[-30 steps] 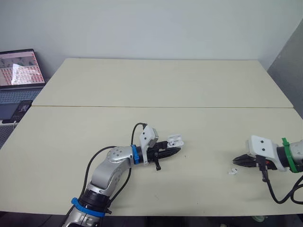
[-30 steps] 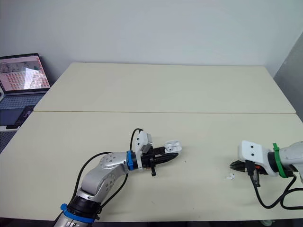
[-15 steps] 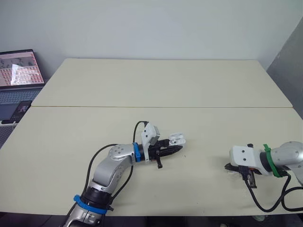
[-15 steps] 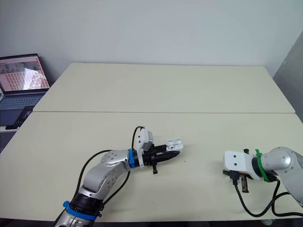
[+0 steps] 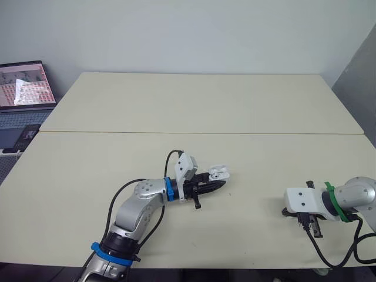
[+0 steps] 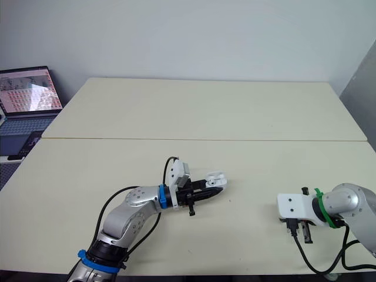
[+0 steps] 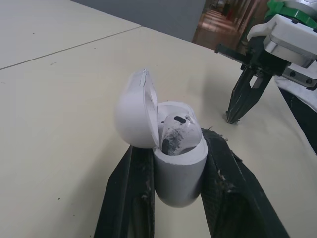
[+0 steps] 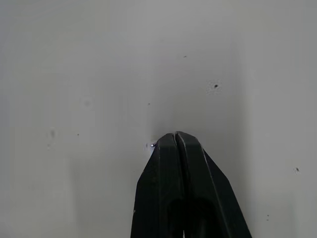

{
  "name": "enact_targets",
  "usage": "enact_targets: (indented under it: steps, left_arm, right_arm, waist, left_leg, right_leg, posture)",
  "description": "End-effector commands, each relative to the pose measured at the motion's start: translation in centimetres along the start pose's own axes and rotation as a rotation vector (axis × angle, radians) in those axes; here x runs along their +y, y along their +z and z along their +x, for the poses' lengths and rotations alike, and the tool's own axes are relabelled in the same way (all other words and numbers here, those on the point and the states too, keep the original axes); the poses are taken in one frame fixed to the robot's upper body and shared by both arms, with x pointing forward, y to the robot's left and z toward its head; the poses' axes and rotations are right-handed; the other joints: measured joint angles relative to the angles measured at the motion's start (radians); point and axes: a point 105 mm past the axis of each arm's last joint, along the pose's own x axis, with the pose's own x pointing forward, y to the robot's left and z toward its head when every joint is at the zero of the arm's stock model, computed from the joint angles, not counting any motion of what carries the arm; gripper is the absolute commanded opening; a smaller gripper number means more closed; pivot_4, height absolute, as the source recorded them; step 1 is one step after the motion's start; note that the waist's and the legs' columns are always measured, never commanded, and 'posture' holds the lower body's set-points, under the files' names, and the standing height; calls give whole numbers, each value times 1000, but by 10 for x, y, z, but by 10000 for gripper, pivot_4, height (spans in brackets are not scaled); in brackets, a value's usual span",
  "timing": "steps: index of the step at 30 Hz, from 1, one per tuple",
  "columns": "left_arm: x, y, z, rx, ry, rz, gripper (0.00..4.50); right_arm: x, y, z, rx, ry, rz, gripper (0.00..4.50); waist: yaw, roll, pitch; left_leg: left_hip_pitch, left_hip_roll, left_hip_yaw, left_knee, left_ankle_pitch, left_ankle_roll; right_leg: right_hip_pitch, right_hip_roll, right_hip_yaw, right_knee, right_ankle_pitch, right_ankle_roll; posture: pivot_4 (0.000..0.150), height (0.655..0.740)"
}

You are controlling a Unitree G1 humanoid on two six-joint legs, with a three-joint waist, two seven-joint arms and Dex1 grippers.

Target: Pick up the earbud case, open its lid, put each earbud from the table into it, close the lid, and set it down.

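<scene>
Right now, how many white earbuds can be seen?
1. One small white earbud sits in the open white plastic earbud case held by the left pincer. Another may be hidden at the shut right pincer.

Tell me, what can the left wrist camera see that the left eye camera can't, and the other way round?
Left wrist view: up close, you look inside the open earbud case, where one earbud sits beside the raised lid. Left eye view: from above, you get the whole table and a laptop beyond its left edge. Both: the left hand gripping the case, and the right hand pointing down at the table.
</scene>
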Motion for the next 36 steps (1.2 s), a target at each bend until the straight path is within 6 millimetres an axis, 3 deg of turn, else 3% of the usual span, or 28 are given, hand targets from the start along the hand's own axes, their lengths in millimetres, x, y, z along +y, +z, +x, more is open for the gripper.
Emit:
enact_targets:
  steps: [1,17,27,36]
  left_arm:
    - [-2,8,2,-30,-14,23,8069]
    - [-2,6,2,-27,-19,20,8069]
    - [-1,7,3,-25,-22,23,8069]
    - [-1,6,2,-20,-25,26,8069]
  right_arm:
    - [4,2,-5,4,28,-12,387]
    - [22,-6,-6,35,86,32,387]
    - [11,-20,-14,103,7,68,387]
    - [5,-21,-19,117,-24,72,387]
  waist:
    - [0,0,0]
    - [0,0,0]
    - [1,0,0]
    - [0,0,0]
  left_leg:
    - [0,0,0,0,0,0]
    - [0,0,0,0,0,0]
    - [0,0,0,0,0,0]
    - [0,0,0,0,0,0]
  right_leg:
    - [0,0,0,0,0,0]
    - [0,0,0,0,0,0]
    - [0,0,0,0,0,0]
    - [0,0,0,0,0,0]
  posture:
    - [1500,7400]
    - [1500,7400]
    - [1500,7400]
    - [1500,7400]
